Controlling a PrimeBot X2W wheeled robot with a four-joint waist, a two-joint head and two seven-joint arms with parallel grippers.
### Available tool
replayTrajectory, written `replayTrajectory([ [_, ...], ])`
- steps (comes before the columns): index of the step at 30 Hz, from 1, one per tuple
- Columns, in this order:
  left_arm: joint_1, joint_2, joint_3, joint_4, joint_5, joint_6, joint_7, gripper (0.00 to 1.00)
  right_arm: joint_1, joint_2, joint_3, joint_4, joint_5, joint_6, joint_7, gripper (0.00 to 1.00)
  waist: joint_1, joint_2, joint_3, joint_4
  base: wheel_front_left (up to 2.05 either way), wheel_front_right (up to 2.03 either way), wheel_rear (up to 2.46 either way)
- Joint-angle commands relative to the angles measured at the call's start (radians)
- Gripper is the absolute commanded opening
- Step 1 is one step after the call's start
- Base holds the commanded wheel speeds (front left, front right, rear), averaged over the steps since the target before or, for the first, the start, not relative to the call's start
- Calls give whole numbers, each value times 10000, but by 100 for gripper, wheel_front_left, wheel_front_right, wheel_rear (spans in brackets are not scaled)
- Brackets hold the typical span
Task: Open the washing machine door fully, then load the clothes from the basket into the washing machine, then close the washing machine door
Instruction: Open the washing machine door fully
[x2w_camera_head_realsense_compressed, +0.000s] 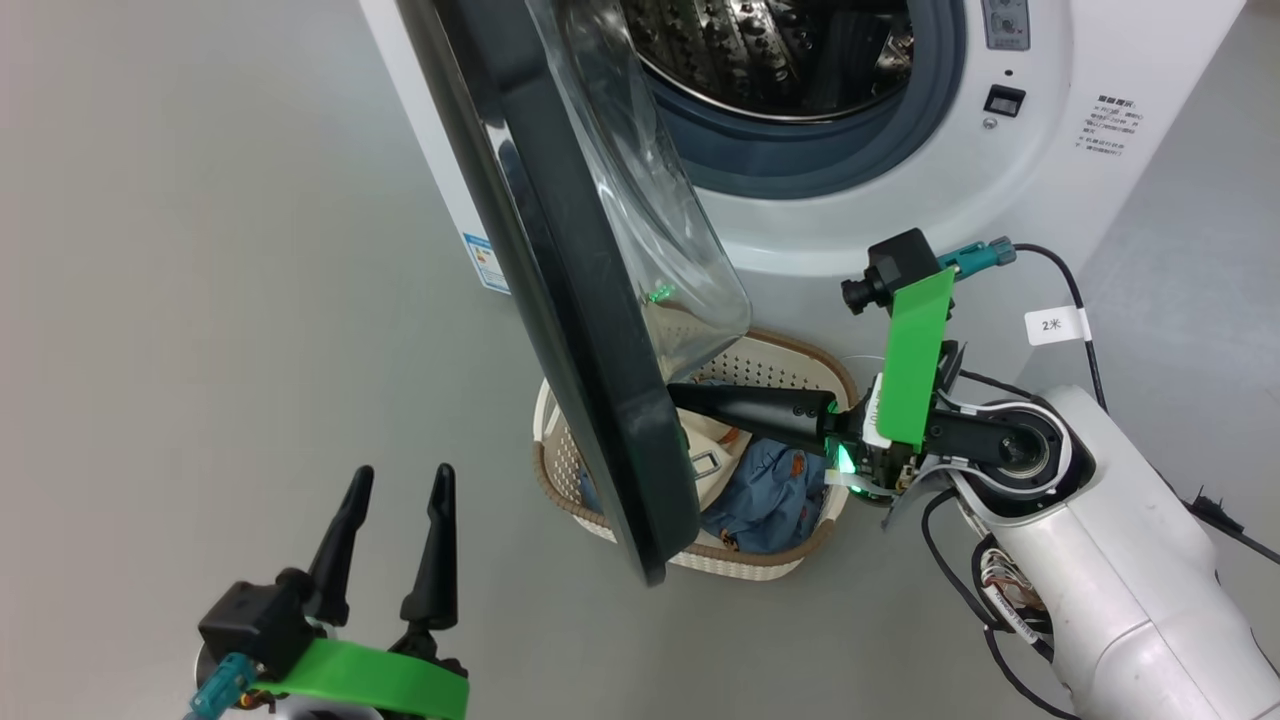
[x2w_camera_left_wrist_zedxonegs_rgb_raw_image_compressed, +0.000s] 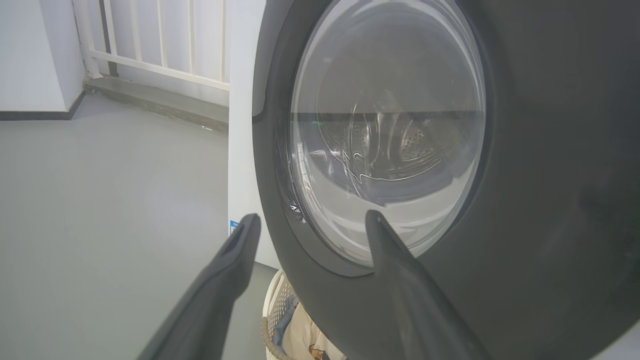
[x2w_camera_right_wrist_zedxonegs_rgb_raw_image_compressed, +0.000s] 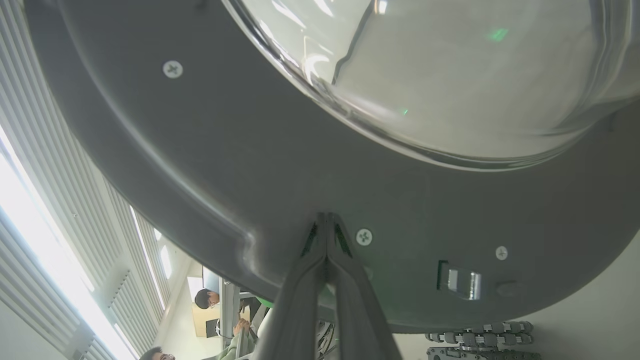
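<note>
The washing machine door (x2w_camera_head_realsense_compressed: 560, 300) is seen part-way open, standing edge-on in the head view and overhanging the basket (x2w_camera_head_realsense_compressed: 775, 362). It is not yet swung fully aside, so the first step is judged to be in hand.

The right gripper (x2w_camera_head_realsense_compressed: 690, 398) is reached in from 3 o'clock. Its fingers are pressed together with nothing between them, and in the right wrist view their tips are set against the inner face of the door's dark rim, just beside a screw (x2w_camera_right_wrist_zedxonegs_rgb_raw_image_compressed: 364, 236) and near the metal latch (x2w_camera_right_wrist_zedxonegs_rgb_raw_image_compressed: 460, 280). A push outward on the door is judged to be the aim.

The left gripper (x2w_camera_head_realsense_compressed: 402, 472) is held at 7 o'clock of the head view, its fingers spread wide and empty, well apart from the door's outer face.

The basket is found on the floor at 6 o'clock of the washing machine (x2w_camera_head_realsense_compressed: 1050, 170), touching or nearly touching its front. The clothes (x2w_camera_head_realsense_compressed: 770, 490), blue and cream, lie inside it. No garment is seen in the visible part of the drum (x2w_camera_head_realsense_compressed: 760, 50). Loading and closing are therefore left to be done.
</note>
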Motion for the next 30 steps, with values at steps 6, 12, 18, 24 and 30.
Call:
replayTrajectory([
  [6,23,149,324,-131,112,4,-65,100,370,154,-123,-427,-254,77,-247,0,0,0,-209,-149,0,0,0],
  [12,35,252,333,-57,100,4,-65,100,752,-66,-364,-541,-444,77,-685,58,0,0,-422,-489,0,0,0],
  [18,129,509,352,-168,-90,4,-65,100,1233,-298,-580,-768,-553,77,-1138,100,0,0,-689,-994,0,0,0],
  [24,366,732,468,-258,-109,4,-65,100,1715,-469,-727,-998,-620,77,-1552,100,0,0,-1006,-1520,0,0,0],
  [30,615,848,563,-280,-55,4,-65,100,2174,-652,-846,-1103,-673,77,-1936,100,0,0,-1278,-1893,0,0,0],
])
